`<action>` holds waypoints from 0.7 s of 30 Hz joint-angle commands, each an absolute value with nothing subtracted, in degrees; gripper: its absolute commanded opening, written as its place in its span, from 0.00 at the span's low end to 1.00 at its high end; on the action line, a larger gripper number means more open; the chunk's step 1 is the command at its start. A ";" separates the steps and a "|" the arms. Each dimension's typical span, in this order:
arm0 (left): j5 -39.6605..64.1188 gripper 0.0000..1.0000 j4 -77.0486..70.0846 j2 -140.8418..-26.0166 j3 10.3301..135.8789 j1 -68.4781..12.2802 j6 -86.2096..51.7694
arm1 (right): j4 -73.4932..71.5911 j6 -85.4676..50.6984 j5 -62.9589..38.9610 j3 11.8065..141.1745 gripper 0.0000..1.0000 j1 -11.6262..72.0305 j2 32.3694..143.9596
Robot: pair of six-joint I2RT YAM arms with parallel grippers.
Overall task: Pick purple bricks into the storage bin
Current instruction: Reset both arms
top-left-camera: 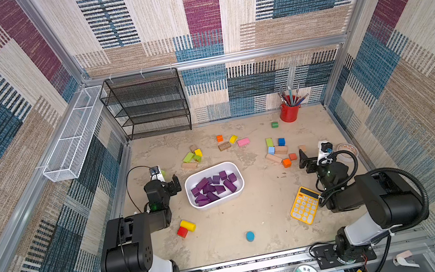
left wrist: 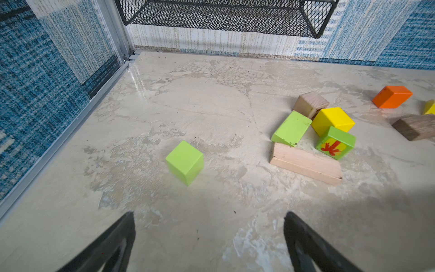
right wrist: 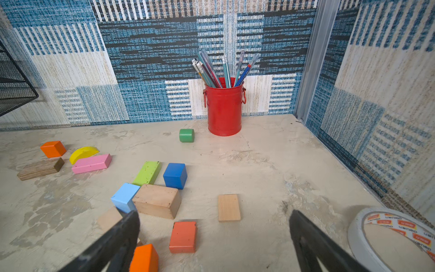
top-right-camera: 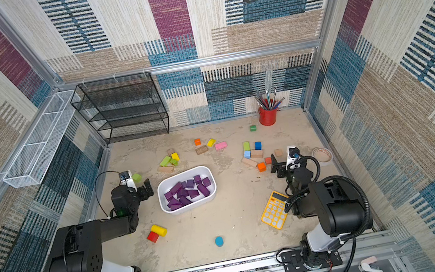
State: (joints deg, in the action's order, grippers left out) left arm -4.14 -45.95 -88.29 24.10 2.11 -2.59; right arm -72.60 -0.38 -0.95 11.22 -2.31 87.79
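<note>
Several purple bricks (top-left-camera: 214, 187) (top-right-camera: 186, 192) lie heaped inside the white storage bin (top-left-camera: 233, 167) (top-right-camera: 206, 171) at the middle of the table in both top views. I see no purple brick on the table outside the bin, and neither wrist view shows one. Just left of the bin, my left gripper (top-left-camera: 173, 183) (top-right-camera: 146, 188) (left wrist: 208, 215) is open over bare table with nothing between its fingers. To the right of the bin my right gripper (top-left-camera: 304, 162) (top-right-camera: 275, 165) (right wrist: 213, 214) is open and empty near an orange block (right wrist: 144, 259).
A lime cube (left wrist: 185, 162) and a clump of coloured blocks (left wrist: 313, 134) lie ahead of the left gripper. Around stand a black mesh rack (top-left-camera: 149, 106), white wire basket (top-left-camera: 72, 142), red pen cup (right wrist: 224, 108), tape roll (right wrist: 388, 237), yellow calculator (top-left-camera: 304, 205), pink block (right wrist: 91, 163) and blue cube (right wrist: 175, 175).
</note>
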 commanded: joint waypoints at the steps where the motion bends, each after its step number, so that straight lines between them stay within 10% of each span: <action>1: -4.35 0.99 -47.20 -88.07 23.99 2.09 -1.85 | -74.79 -0.44 -1.48 11.16 0.99 -2.20 87.62; 21: -4.30 0.99 -47.55 -87.87 23.77 2.03 -1.84 | -74.37 -0.37 -1.45 11.52 0.99 -2.20 87.75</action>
